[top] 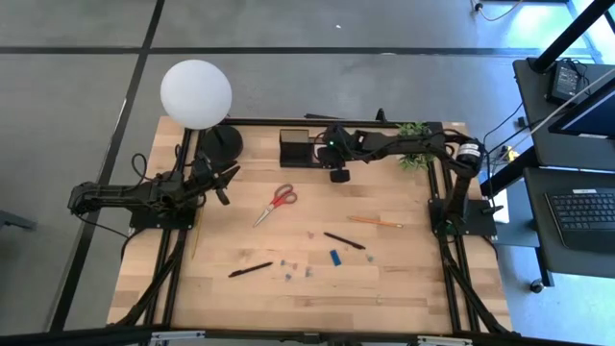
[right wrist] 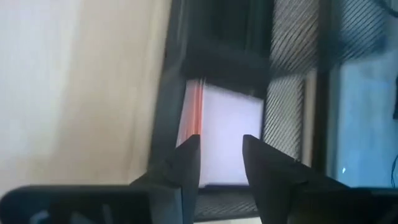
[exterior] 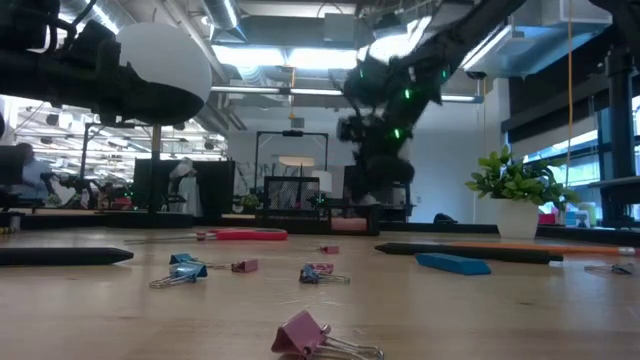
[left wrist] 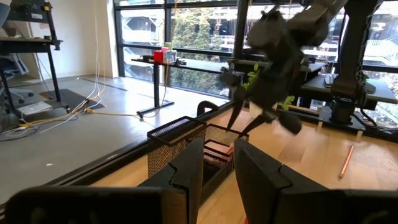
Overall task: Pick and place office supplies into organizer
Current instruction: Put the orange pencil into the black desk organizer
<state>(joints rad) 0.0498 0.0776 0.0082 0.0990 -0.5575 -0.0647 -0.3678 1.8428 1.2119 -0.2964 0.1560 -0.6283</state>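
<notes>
The black mesh organizer [top: 297, 149] stands at the table's far edge. A pink sticky-note pad [right wrist: 227, 127] lies flat in one of its compartments. My right gripper [right wrist: 221, 146] hangs open just above the pad, pointing slantwise down, and touches nothing. On the bare wood lie red-handled scissors [top: 277, 203], a pencil [top: 375, 221], two black pens [top: 343, 240] [top: 250, 270], a blue block [top: 335, 257] and several binder clips [exterior: 318, 272]. My left gripper [left wrist: 217, 165] waits open at the table's left, pointing level toward the organizer [left wrist: 180, 140].
A lamp with a white globe [top: 196, 92] on a round black base [top: 221, 144] stands left of the organizer. A small potted plant [top: 415, 144] sits at the far right, under my right arm. The near half of the table holds only the scattered small items.
</notes>
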